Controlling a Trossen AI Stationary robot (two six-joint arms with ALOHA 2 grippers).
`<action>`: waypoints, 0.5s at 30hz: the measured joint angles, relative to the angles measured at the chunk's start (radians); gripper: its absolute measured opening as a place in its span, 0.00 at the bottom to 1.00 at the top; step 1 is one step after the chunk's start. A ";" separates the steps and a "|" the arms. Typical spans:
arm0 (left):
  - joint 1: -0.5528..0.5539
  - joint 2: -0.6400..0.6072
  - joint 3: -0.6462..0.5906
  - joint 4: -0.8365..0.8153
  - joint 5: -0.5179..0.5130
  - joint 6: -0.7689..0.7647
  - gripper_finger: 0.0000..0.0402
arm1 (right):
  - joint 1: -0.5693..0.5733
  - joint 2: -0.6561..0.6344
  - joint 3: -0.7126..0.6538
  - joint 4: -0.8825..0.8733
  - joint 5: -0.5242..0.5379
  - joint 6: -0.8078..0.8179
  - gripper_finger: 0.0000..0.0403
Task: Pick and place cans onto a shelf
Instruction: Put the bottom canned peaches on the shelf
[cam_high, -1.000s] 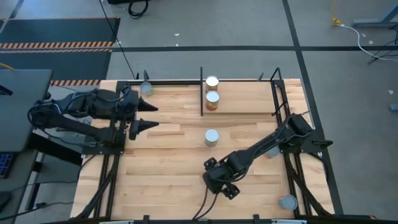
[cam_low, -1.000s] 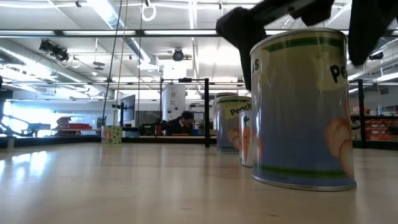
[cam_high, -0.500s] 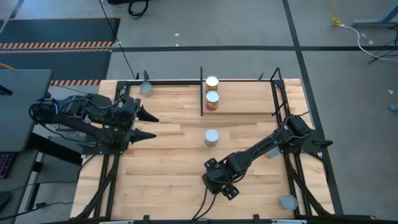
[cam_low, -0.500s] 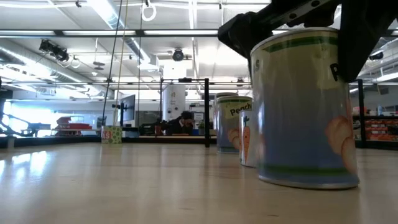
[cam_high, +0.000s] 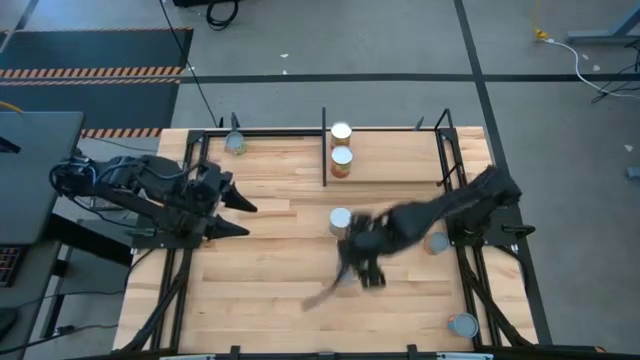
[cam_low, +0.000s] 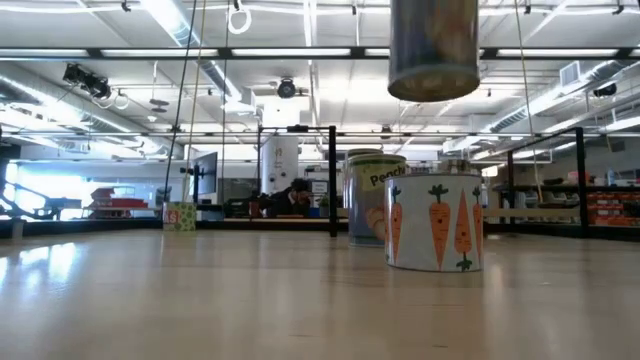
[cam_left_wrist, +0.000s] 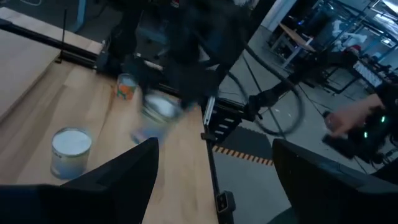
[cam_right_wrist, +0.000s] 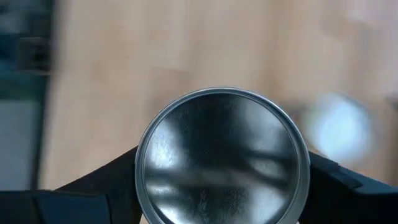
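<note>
Right gripper (cam_high: 362, 255) is mid-table in our high view, blurred. In our right wrist view its two dark fingers (cam_right_wrist: 93, 183) sit pressed against opposite sides of a silver-topped can (cam_right_wrist: 222, 158), so it is pinching that can. Our low view shows the held can up off the wood, near the picture's top.

Largest to smallest:
- Wooden tabletop (cam_high: 260, 290): carries everything.
- Shelf (cam_high: 390, 160): light board inside black posts, at the table's far edge.
- Left arm (cam_high: 140, 190): at the table's left side. Left gripper (cam_high: 238, 218) has its fingers spread wide, nothing between them. They point toward the table's middle.
- Two cans on the shelf: one (cam_high: 341, 133) at the back, one (cam_high: 341, 160) just in front of it.
- Carrot-label can (cam_low: 434, 222): upright on the table, just beside the right gripper, in front of the shelf.
- Can (cam_high: 235, 143) at the far left corner.
- Can (cam_high: 462, 324) at the near right corner.
- Can (cam_high: 436, 242) partly under the right arm, near the right edge.

We see a person (cam_low: 297, 197) in the room beyond the table.
</note>
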 joint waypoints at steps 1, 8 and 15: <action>0.000 0.007 0.000 0.006 0.000 0.000 0.79 | -0.028 -0.030 -0.007 -0.042 0.020 0.019 0.78; 0.028 0.060 0.000 0.043 -0.051 0.029 0.79 | -0.313 -0.229 -0.090 -0.189 0.139 0.031 0.78; 0.200 0.120 0.012 0.075 -0.051 0.100 0.79 | -0.727 -0.315 -0.229 -0.021 0.064 -0.265 0.78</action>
